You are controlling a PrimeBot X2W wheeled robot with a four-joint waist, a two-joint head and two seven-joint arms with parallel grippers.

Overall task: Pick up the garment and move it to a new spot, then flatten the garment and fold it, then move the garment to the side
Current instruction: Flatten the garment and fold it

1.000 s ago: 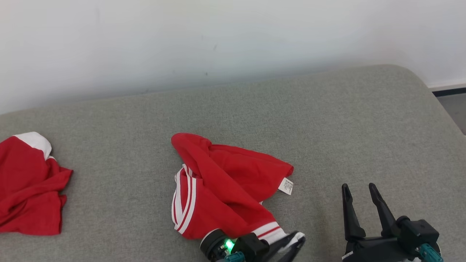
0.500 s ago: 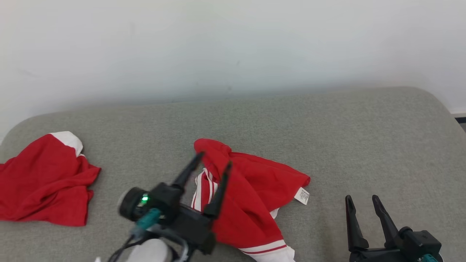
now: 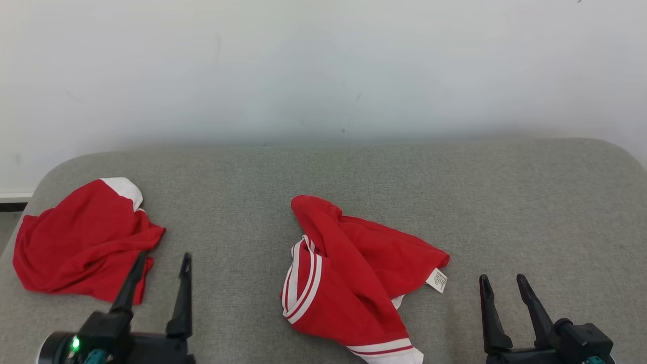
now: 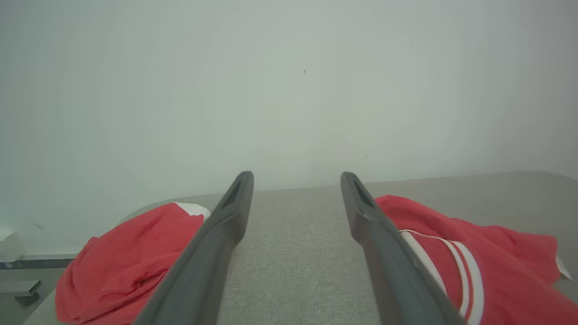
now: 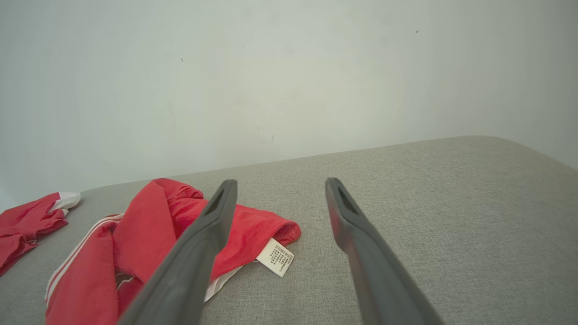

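The crumpled red garment with white striped trim (image 3: 354, 273) lies mid-way along the near edge of the grey fabric mattress (image 3: 505, 202), with its white care tag (image 3: 437, 279) poking out. The left tool (image 3: 164, 257) has its fingers spread wide and empty, just beside another red-and-white cloth heap (image 3: 81, 242) at the left edge. The right tool (image 3: 502, 277) is spread and empty too.

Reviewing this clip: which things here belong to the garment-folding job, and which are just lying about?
Job: striped red garment, crumpled mid-cushion; left gripper and right gripper, both open; grey cushion underneath.
Lying about, probably: second red garment, bunched at the cushion's left end; white wall behind.
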